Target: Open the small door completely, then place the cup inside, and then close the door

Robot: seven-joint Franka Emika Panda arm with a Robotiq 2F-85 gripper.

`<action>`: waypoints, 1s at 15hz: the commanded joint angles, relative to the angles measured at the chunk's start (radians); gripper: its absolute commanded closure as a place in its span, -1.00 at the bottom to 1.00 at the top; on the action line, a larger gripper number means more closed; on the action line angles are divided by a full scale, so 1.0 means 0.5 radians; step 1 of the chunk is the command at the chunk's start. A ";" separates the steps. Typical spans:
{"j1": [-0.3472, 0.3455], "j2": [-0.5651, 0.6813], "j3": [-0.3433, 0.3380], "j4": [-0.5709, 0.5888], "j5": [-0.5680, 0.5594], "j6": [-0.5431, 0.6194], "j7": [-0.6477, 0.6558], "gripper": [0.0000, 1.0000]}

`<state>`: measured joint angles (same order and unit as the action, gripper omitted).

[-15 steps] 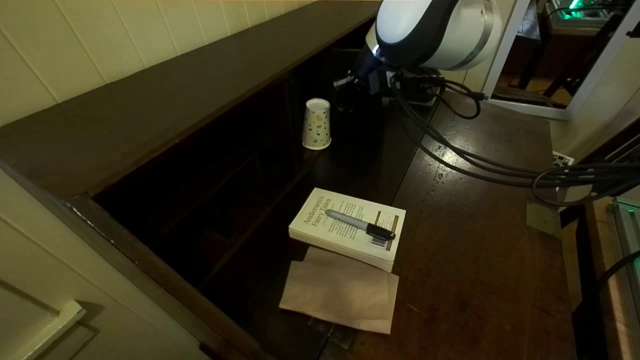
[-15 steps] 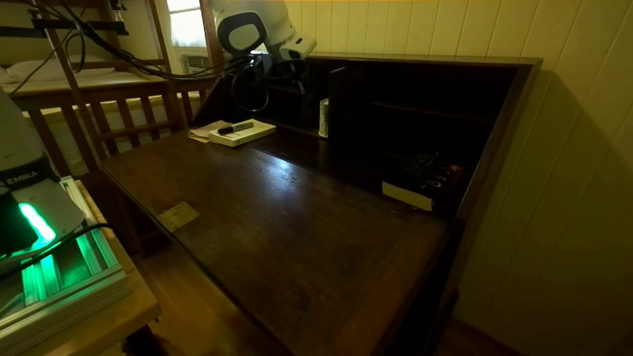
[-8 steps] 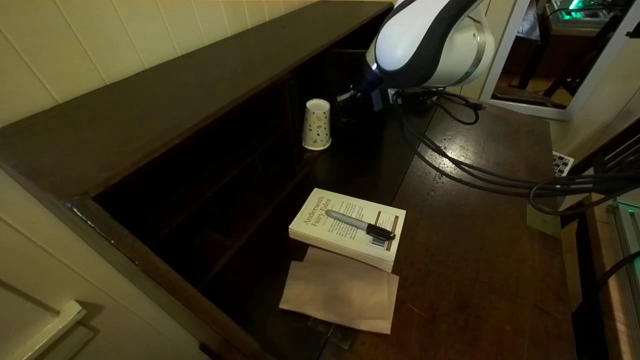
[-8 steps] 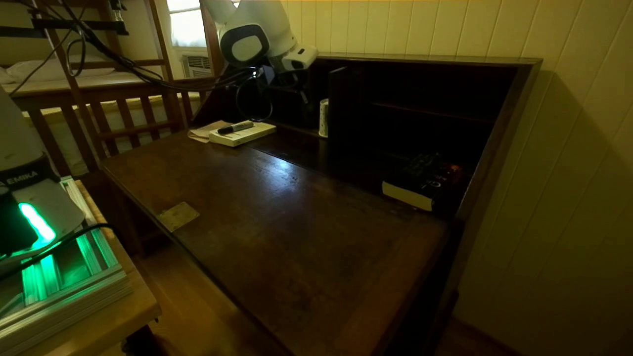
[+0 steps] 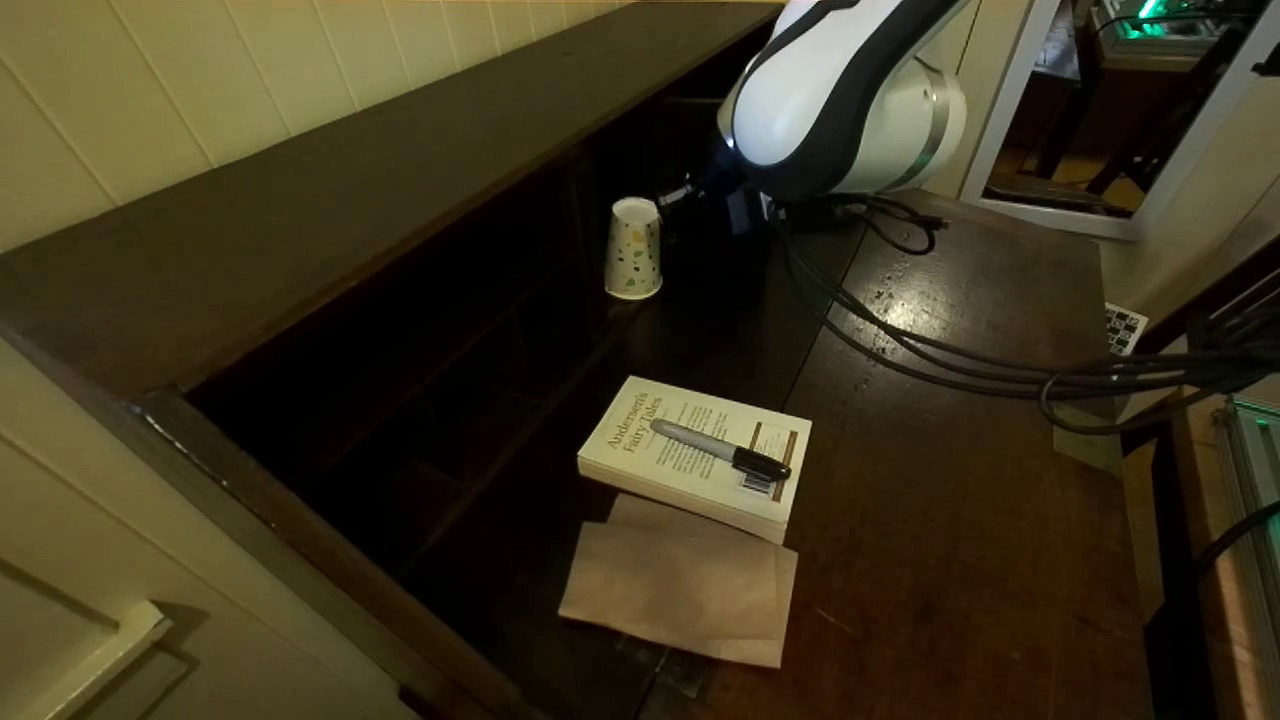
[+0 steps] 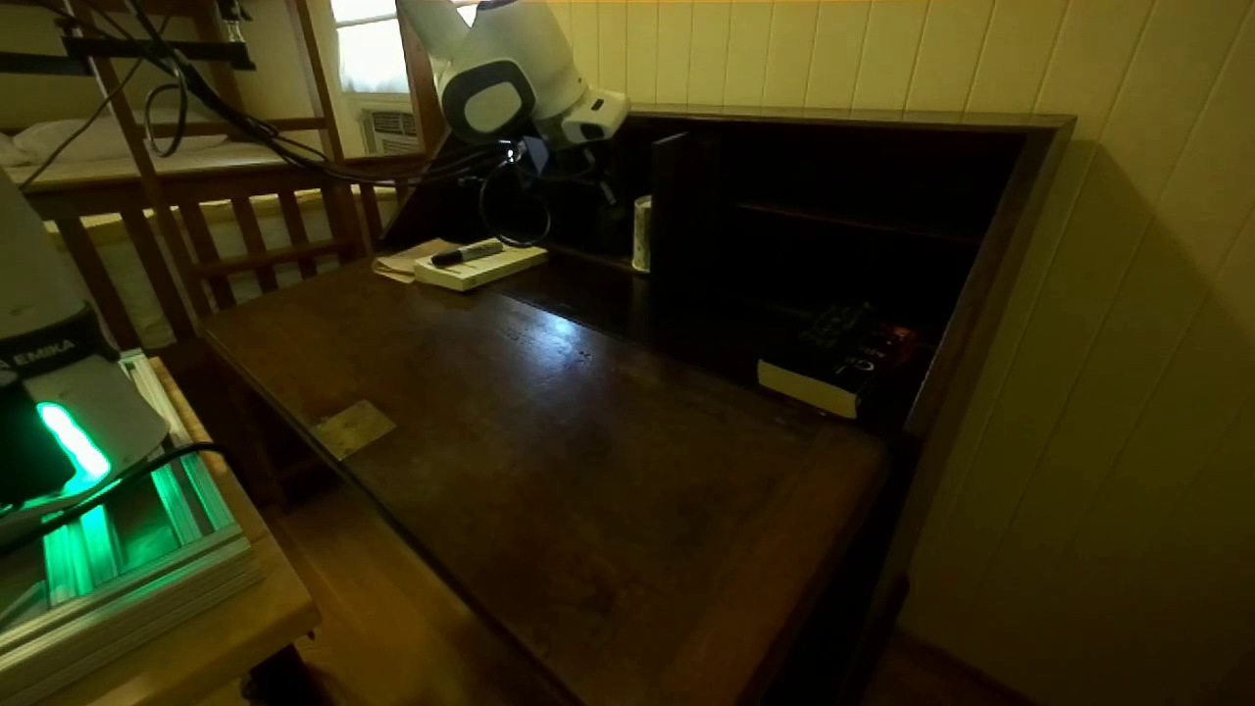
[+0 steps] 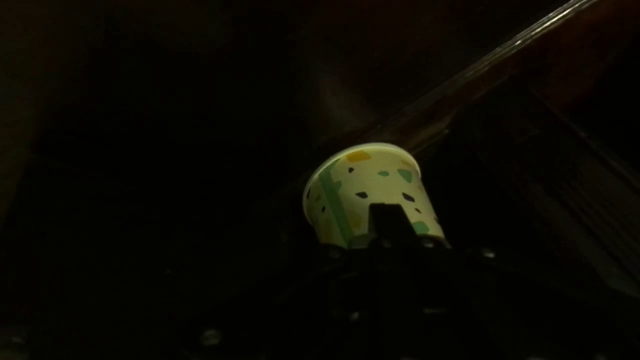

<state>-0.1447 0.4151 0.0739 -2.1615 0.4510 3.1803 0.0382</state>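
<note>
Our fingers (image 7: 392,222) are pressed together, narrow, and in the wrist view they cross in front of the cup (image 7: 372,187); in an exterior view they end just beside the cup's narrow upper part, and we cannot tell whether they touch it. We see the cup standing on its wide rim on the dark table (image 5: 930,540), white with green, yellow and dark specks. In an exterior view we find the small door (image 6: 672,206) just beside the cup, an upright dark panel that hides part of it; how wide it stands we cannot tell. Above the table and near the cup we have the robot arm (image 5: 790,115). We make out a white book (image 5: 690,470) near the cup, a marker (image 5: 718,448) lying on it with the grey end nearer the cup, and brown paper (image 5: 685,590) farther from the cup than that book. On the small door's side of the cup, well apart from it, we notice a dark book (image 6: 838,361).
</note>
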 commanded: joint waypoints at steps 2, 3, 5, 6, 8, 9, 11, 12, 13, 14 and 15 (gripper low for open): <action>0.049 0.114 -0.056 0.099 -0.041 0.073 -0.025 1.00; 0.056 0.124 -0.068 0.112 -0.040 0.073 -0.029 1.00; 0.090 0.139 -0.115 0.132 -0.045 0.074 -0.031 1.00; 0.095 0.142 -0.125 0.140 -0.043 0.072 -0.035 1.00; 0.092 0.167 -0.118 0.173 -0.031 0.096 -0.042 1.00; 0.090 0.183 -0.107 0.190 -0.033 0.116 -0.051 1.00; 0.080 0.210 -0.083 0.224 -0.031 0.144 -0.065 1.00; 0.087 0.228 -0.087 0.241 -0.033 0.157 -0.071 1.00; 0.090 0.245 -0.087 0.258 -0.034 0.169 -0.078 1.00; 0.086 0.260 -0.079 0.273 -0.033 0.178 -0.085 1.00; 0.095 0.280 -0.085 0.290 -0.031 0.188 -0.086 1.00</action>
<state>-0.1023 0.5084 0.0315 -2.0607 0.4491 3.2391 0.0055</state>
